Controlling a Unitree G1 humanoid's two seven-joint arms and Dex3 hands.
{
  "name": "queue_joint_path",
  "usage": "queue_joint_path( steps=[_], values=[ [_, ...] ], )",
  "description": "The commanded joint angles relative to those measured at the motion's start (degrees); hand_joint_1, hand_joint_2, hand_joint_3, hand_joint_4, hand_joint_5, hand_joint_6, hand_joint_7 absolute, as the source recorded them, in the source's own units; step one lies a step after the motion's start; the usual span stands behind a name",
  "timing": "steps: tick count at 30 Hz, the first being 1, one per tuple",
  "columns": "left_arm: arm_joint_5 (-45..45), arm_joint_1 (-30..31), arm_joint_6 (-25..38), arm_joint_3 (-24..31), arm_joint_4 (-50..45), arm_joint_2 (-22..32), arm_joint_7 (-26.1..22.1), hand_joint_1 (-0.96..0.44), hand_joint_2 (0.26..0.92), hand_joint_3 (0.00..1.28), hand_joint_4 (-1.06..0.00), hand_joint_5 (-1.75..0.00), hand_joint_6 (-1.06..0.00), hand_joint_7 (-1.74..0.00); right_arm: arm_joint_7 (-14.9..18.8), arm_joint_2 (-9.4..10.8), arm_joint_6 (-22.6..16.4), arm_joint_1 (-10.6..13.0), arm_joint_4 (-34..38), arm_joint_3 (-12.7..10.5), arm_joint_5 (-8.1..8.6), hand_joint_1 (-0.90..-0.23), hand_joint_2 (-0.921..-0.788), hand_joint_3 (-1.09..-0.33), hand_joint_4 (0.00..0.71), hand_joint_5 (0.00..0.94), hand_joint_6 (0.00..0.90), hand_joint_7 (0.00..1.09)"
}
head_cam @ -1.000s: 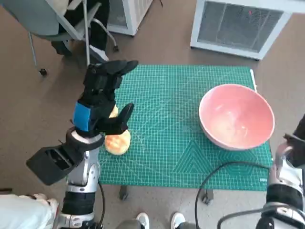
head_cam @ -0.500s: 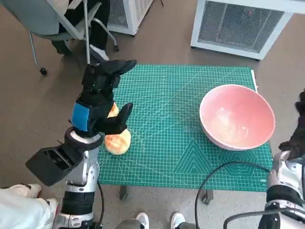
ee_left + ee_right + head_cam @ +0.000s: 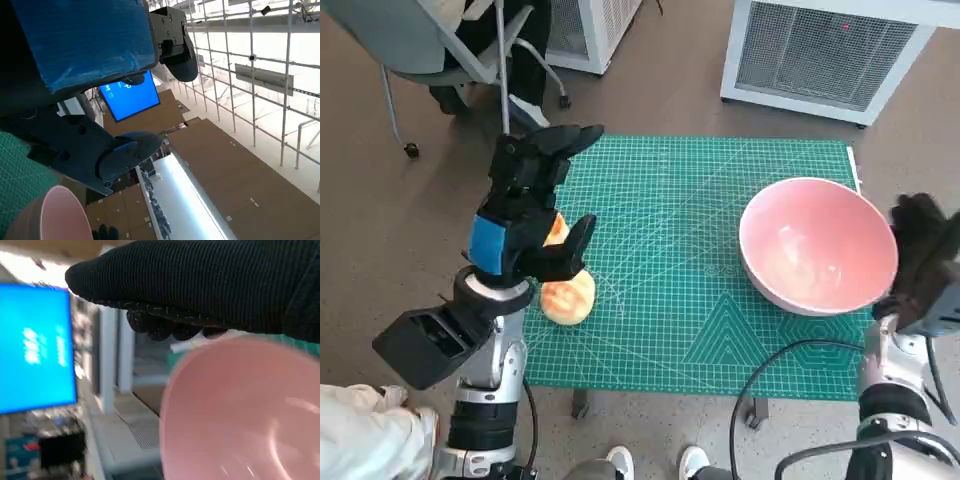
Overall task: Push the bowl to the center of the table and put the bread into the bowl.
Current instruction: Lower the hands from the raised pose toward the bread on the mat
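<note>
The bench [image 3: 650,170], under its green mat, carries everything, and neither step looks done. The pink bowl [image 3: 817,243] sits near the right edge (well off centre) and holds nothing. The right hand [image 3: 923,262] is just beside its rim; whether it touches, or how its fingers lie, I cannot tell. The left hand [image 3: 525,215], fingers spread and grasping nothing, hovers over the bread [image 3: 566,293] near the left edge.

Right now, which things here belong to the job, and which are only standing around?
For the job:
bowl
bread
green mat on the table
left hand
right hand

Standing around:
chair
white grille unit
black cable
</note>
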Motion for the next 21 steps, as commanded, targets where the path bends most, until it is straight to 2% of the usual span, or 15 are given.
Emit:
queue_joint_path(
  steps=[1, 4, 8, 21],
  values=[
    [-0.04, 0.48, 0.14, 0.3, -0.98, 0.59, 0.2, -0.27, 0.615, 0.82, 0.0, -0.84, 0.0, -1.01, 0.97, 1.92, 2.89, -0.41, 1.16, 1.27, -0.41, -0.309, -0.921, -0.535, 0.428, 0.013, 0.255, 0.42],
    [-0.05, 0.65, 0.2, 0.41, -1.14, 0.73, 0.29, -0.28, 0.618, 0.81, 0.0, -0.84, 0.0, -1.01, 0.7, 2.86, 3.05, -0.92, 1.01, 2.5, -1.37, -0.297, -0.921, -0.543, 0.428, 0.012, 0.253, 0.42],
    [-0.12, 0.89, 0.41, 0.52, -1.52, 0.94, 0.45, -0.27, 0.621, 0.8, 0.0, -0.83, 0.0, -1.02, 1.41, 3.96, 2.87, -1.5, 0.94, 3.82, -1.77, -0.291, -0.921, -0.548, 0.429, 0.011, 0.25, 0.42],
    [0.08, 2.15, 0.88, 0.59, -3.1, 1.25, 1.33, -0.27, 0.629, 0.77, 0.0, -0.84, 0.0, -1.03, 3.04, 6.9, 1.6, -3.78, 0.66, 7.7, -3.5, -0.336, -0.921, -0.529, 0.427, 0.005, 0.233, 0.46]
  ],
)
